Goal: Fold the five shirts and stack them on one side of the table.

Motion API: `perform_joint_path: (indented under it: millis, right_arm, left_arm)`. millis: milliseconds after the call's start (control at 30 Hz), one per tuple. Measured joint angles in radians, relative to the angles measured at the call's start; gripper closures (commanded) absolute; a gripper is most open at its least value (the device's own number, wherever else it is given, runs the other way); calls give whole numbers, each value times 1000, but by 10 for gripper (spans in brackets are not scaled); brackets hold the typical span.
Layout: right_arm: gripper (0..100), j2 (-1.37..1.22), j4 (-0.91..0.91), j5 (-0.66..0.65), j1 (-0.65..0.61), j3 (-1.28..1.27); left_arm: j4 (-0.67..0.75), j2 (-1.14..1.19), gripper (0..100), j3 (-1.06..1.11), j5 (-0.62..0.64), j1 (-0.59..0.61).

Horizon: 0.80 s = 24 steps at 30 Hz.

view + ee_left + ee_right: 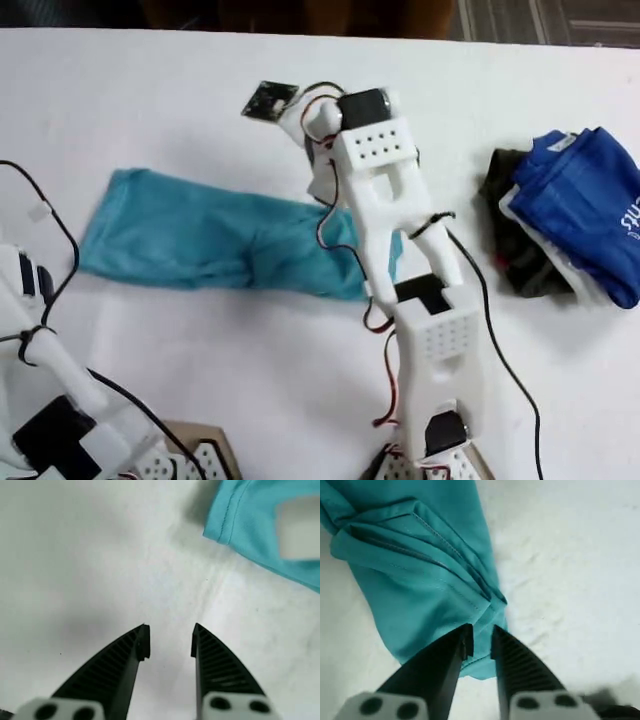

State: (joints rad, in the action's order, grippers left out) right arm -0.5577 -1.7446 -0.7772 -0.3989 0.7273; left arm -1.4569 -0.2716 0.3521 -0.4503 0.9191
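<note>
- Where the teal shirt (200, 235) lies flat as a long folded band on the white table (150, 110), your right arm (385, 190) stands over one end of it and covers that end from above.
- Your right gripper (480, 641) hangs over that same end of the teal shirt (420, 555). Its black fingers are only a sliver apart and teal cloth shows through the gap. Under the tips the shirt's folds and stitched hems run together to a blunt end, with bare table just beyond it.
- Your left gripper (169, 640) sits over bare table, near a corner of the teal shirt (260, 525) but not touching it. Its fingers are clearly apart, with nothing between them but tabletop.
- Your left arm (60, 380) is off the shirt's other end, toward the table's near edge and well apart from the cloth.
- A pale patch shows on the teal shirt close to the corner your left wrist camera sees. It is too blurred to tell what it is.
- Past the end under your right arm, well apart from the teal shirt, folded shirts sit in a stack. A blue shirt (585, 205) is on top, a white layer (560, 270) peeks out below it, and a dark shirt (505, 230) is at the bottom, sticking out on the side facing the teal shirt.
- A black cable (490, 330) runs along the table between the right arm and that stack.
</note>
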Motion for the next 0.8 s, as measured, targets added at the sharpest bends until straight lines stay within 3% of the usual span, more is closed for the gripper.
perform_joint_path:
  millis: [233,533,800]
  right_arm:
    - [978,3,17,75,-61,-258]
    - [978,5,252,77,64,-463]
    - [978,49,273,75,95,-454]
  left_arm:
    - [0,0,839,0,0,0]
    - [0,0,839,0,0,0]
    - [0,0,836,0,0,0]
